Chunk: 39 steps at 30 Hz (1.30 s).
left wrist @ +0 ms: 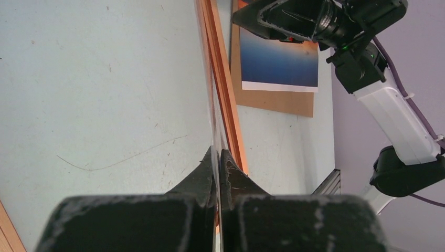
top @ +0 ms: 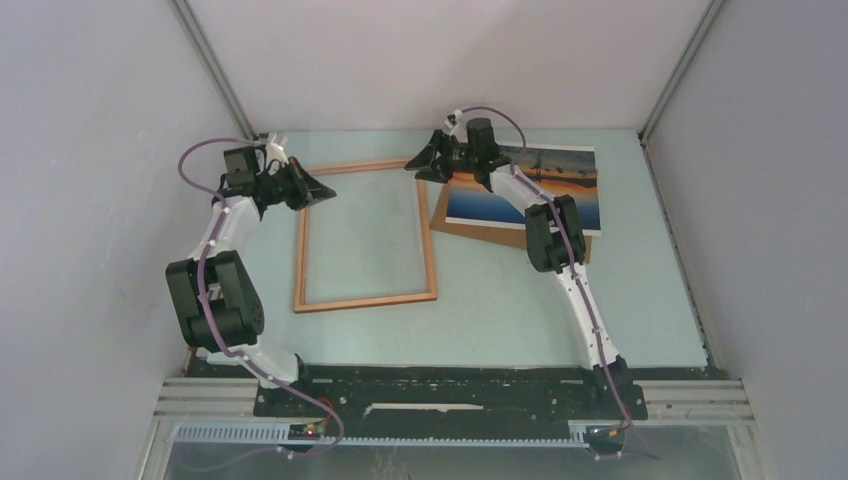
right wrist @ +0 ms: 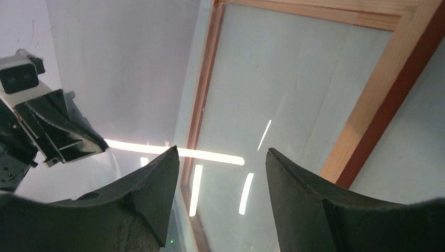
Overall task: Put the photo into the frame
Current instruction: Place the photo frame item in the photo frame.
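Left gripper [top: 320, 190]: fingers [left wrist: 202, 181] pressed together on the edge of a thin clear pane [left wrist: 207, 79], seen edge-on in the left wrist view, running away from the tips alongside one rail of the frame [left wrist: 226, 79]. Gripper sits over the frame's far left corner, left arm bent in from the left. Right gripper [top: 415, 163]: jaws apart, with nothing seen pinched between them; it hovers at the frame's far right corner. In the right wrist view, light streaks reflect off the pane [right wrist: 252, 184] and extend past the frame's rail [right wrist: 367, 121], so the pane looks raised off the frame; how high cannot be told. Frame [top: 365, 303] lies flat on the pale table [top: 500, 310], centre-left, with nothing inside it but the table surface. Photo [top: 565, 185] lies face up at far right on the brown board [top: 480, 232], just right of the frame and partly under the right arm. Not in the frame.
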Each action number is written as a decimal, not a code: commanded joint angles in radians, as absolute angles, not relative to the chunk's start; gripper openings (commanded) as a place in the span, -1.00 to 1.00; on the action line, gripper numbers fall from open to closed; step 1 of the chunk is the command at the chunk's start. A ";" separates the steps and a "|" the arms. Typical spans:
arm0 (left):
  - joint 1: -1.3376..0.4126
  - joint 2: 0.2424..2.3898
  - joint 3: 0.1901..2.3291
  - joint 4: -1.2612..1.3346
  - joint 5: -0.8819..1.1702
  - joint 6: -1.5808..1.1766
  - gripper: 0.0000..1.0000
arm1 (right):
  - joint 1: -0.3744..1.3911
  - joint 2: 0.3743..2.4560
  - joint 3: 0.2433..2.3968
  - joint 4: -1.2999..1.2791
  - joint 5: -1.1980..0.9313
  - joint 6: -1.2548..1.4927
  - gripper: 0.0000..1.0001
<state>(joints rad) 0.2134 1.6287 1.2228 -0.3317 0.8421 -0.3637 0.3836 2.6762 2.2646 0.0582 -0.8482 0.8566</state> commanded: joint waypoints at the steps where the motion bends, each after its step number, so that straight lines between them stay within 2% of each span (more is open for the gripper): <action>1: 0.207 1.583 1.228 -0.316 0.881 -0.328 -1.00 | 0.382 2.734 2.338 -0.034 -0.827 0.825 0.41; 16: 0.205 1.528 1.197 -0.268 0.900 -0.316 -1.00 | 0.402 2.763 2.350 -0.009 -0.810 0.842 0.42; 24: 0.203 1.526 1.191 -0.265 0.903 -0.316 -1.00 | 0.404 2.800 2.391 0.097 -0.844 0.912 0.41; 39: 0.203 1.565 1.196 -0.280 0.866 -0.330 -1.00 | 0.387 2.728 2.248 0.439 -0.969 1.111 0.16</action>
<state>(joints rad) 0.2115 1.5684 1.2228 -0.3077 0.8673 -0.3397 0.3935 2.7930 2.2654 0.2932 -0.9226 1.0378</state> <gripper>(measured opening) 0.003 0.597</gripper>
